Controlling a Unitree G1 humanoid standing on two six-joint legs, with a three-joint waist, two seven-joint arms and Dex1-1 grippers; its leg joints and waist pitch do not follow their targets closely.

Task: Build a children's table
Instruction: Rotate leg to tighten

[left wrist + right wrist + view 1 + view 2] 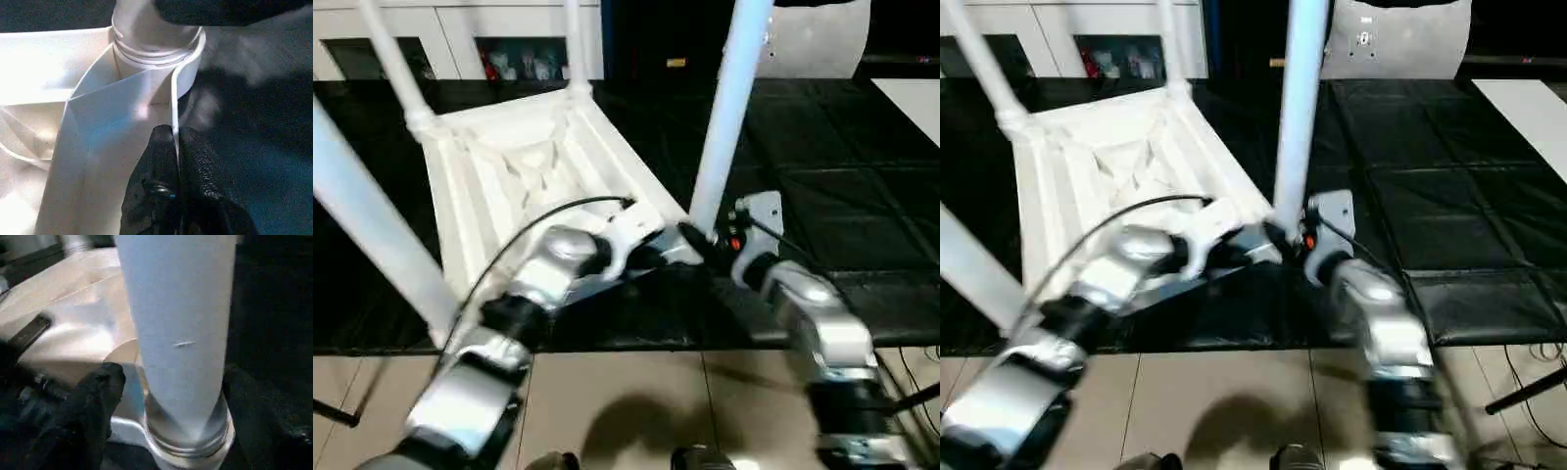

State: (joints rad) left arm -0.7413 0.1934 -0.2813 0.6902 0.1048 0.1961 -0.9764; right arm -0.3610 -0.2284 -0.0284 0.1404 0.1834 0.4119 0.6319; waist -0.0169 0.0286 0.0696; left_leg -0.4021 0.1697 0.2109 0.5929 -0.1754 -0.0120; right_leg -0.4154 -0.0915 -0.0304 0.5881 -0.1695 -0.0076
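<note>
A black padded work surface (822,196) stretches out in front of me, with white cabinets (460,29) along the far wall and pale floor tiles (636,411) below its near edge. The table top (524,162) lies upside down on the padding, ribbed underside facing up, tilted with its near corner toward me. At my far left a leg (367,220) slants up across the view; two more legs (396,69) rise from the far corner sockets. My left gripper (173,147) has its two black fingers (156,166) pressed together on the thin rim wall of the top, just beside the near corner socket (156,49). From that socket the fourth leg (729,108) stands up, leaning slightly right. My right gripper (171,396) sits at the foot of this leg, one finger (95,396) on either side of the tube with a gap showing, so its fingers stand apart around the leg rather than clamped on it.
</note>
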